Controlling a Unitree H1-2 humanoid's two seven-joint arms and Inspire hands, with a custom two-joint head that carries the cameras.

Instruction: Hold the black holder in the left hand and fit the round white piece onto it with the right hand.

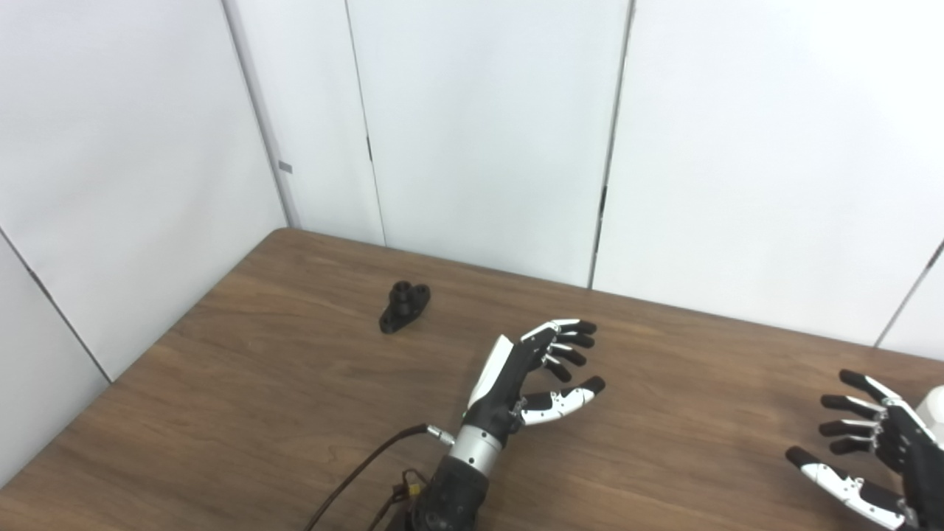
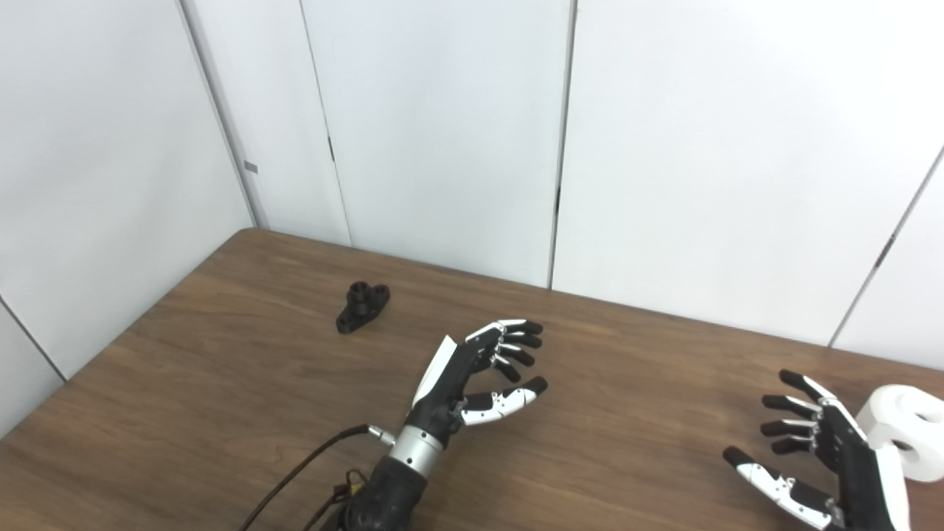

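Note:
The black holder lies on the brown table toward the far left, apart from both hands; it also shows in the right eye view. My left hand is open and empty above the table's middle, to the right of and nearer than the holder. The round white piece stands on the table at the far right; only its edge shows in the left eye view. My right hand is open and empty just left of the white piece.
White wall panels stand close behind the table's far edge and along its left side. A dark cable runs from my left wrist down to the near edge.

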